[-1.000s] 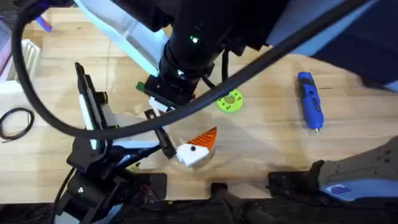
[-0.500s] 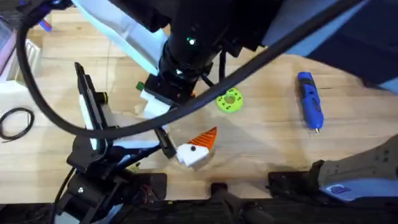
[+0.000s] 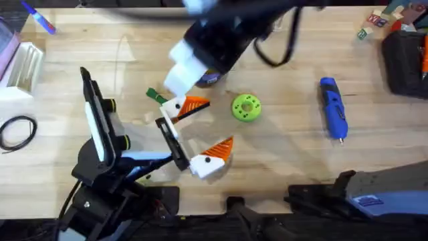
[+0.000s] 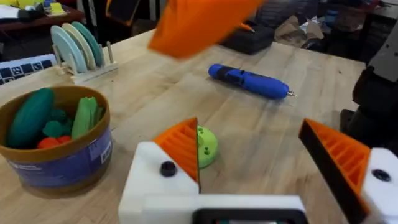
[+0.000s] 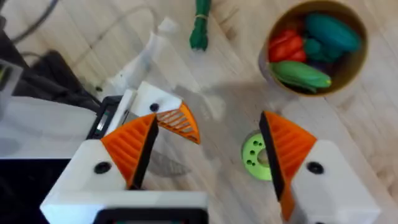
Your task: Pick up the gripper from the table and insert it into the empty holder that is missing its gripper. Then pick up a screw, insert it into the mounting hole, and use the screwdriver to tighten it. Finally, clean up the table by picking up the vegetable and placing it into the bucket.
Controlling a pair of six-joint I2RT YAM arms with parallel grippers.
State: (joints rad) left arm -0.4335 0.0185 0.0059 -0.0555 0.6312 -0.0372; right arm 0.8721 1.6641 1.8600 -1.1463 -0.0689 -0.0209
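The left gripper (image 3: 217,122) lies low over the table (image 3: 287,161) with its two holders spread wide apart and nothing between them. The gripper (image 3: 192,105), the orange wedge, now sits on the farther of those holders, matching the orange pad on the nearer one. The vegetable (image 3: 155,95) lies just behind that farther finger. To do this step well, I judge the wedge should be checked for square seating on its holder, with its hole lined up, before a screw is brought; the left arm should hold steady meanwhile. The right gripper (image 5: 208,149) hangs above the new wedge, its own orange fingers (image 5: 130,146) parted and empty, with the bucket (image 5: 314,43) beyond their tips. The lime disc (image 3: 246,108) rests just off the left fingers' open side, and the screwdriver (image 3: 333,107) lies well apart from both. A second ago the right arm hung dark over the holder and hid it; now it has pulled up and away, uncovering the wedge, while disc and screwdriver lie unmoved.
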